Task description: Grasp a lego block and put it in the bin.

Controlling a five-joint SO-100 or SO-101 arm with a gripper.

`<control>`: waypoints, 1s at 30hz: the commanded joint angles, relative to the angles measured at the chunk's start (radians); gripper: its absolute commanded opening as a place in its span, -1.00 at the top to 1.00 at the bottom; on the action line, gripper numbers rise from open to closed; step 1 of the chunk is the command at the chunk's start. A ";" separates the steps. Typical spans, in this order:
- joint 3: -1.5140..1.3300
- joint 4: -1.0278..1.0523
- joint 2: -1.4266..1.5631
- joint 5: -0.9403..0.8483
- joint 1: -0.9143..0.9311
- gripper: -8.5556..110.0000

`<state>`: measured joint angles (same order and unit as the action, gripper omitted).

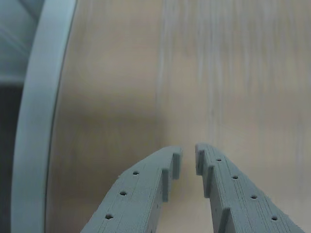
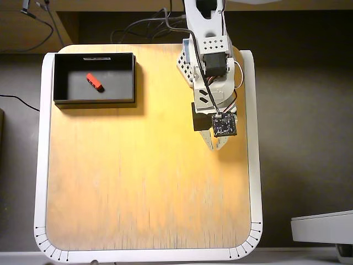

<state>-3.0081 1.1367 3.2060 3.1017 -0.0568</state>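
The red lego block (image 2: 95, 81) lies on the floor of the black bin (image 2: 60, 101), which stands at the table's far left corner in the overhead view. My gripper (image 2: 215, 146) hovers over bare wood at the right side of the table, far from the bin. In the wrist view my gripper (image 1: 188, 156) has its grey jaws nearly together with only a narrow slit between them, and nothing is held. The block and the bin do not show in the wrist view.
The wooden table (image 2: 138, 182) has a white raised rim (image 2: 255, 165), which also shows at the left of the wrist view (image 1: 39, 126). Cables (image 2: 143, 27) run behind the table. A white object (image 2: 322, 226) sits off the table at lower right.
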 commanded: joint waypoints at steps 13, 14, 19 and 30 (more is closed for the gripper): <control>-0.167 0.186 0.092 -0.060 -0.002 0.85; -0.167 0.186 0.092 -0.066 -0.002 0.85; -0.167 0.186 0.092 -0.107 -0.002 0.85; -0.167 0.186 0.092 -0.130 -0.002 0.85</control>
<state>-3.0097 1.3192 3.2060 2.9744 -0.0568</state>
